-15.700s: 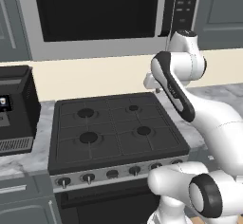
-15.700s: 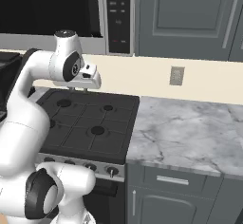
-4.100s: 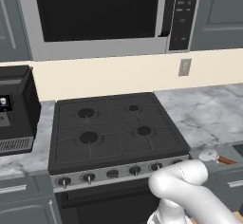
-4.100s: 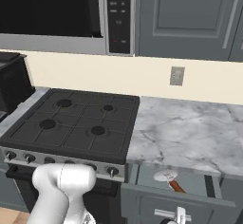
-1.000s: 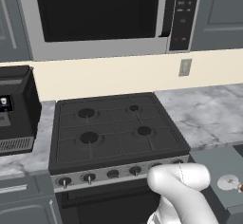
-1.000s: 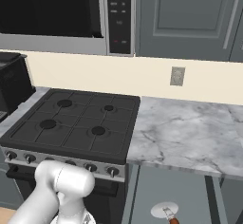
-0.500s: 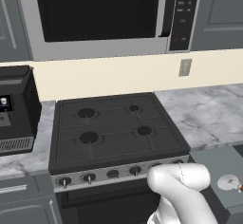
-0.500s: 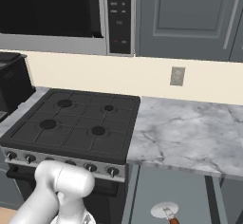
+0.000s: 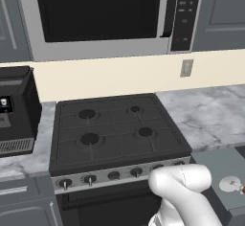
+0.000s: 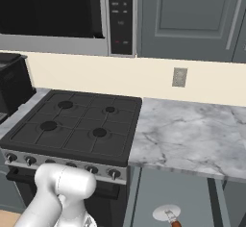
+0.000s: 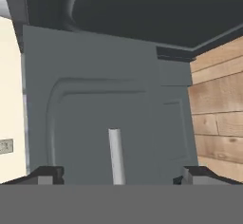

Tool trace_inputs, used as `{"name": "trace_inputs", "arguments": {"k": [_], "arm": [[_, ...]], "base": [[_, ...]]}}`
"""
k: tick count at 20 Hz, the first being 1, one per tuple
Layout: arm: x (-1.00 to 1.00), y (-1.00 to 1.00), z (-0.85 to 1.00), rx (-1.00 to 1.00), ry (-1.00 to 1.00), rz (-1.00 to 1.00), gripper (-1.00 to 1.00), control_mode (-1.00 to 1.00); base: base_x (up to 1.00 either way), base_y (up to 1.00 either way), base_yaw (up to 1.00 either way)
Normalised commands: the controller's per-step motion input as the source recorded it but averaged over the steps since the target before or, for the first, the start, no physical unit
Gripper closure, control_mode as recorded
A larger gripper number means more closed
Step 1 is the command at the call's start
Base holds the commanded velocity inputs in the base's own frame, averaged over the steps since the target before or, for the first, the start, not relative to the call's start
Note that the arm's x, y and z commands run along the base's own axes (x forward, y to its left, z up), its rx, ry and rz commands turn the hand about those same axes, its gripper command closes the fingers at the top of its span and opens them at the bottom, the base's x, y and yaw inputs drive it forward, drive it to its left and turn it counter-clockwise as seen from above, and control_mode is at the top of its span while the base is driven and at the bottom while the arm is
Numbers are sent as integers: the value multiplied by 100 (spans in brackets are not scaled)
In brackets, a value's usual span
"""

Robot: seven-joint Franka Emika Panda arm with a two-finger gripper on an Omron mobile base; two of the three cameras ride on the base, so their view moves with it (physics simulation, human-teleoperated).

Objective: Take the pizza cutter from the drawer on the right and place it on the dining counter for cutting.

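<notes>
Hand view: the gripper (image 11: 118,173) has its two fingertips spread wide and holds nothing; one silver bar handle (image 11: 116,155) on a grey cabinet panel sits between them. In the base views, one open drawer (image 10: 187,199) holds one pizza cutter (image 10: 170,217), right of the four-burner stove (image 10: 72,127), under the marble worktop (image 10: 192,134).

A black four-burner stove (image 9: 115,129) with a row of knobs along its front sits between stretches of grey-veined marble worktop (image 10: 192,134). Above it hangs a steel microwave (image 9: 110,14) with a dark door and a button panel. The wall behind is cream, with a grey outlet plate (image 10: 179,77). Grey panelled upper cabinets (image 10: 192,14) flank the microwave. A black appliance (image 9: 14,110) stands left of the stove. The hand view shows wood-plank flooring (image 11: 218,118).
</notes>
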Motion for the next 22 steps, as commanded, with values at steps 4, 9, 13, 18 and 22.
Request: {"name": "trace_inputs", "arguments": {"k": [4, 9, 13, 18, 22], "arm": [[-13, -2, 72, 2, 5, 0, -100, -100], [0, 0, 68, 0, 0, -1, -100, -100], [-1, 0, 75, 1, 0, -1, -100, -100], [0, 7, 64, 1, 2, -1, -100, -100], [0, 17, 57, 0, 2, 0, -100, -100]], "base": [[0, 0, 0], [0, 0, 0], [0, 0, 0], [0, 0, 0], [0, 0, 0]]}}
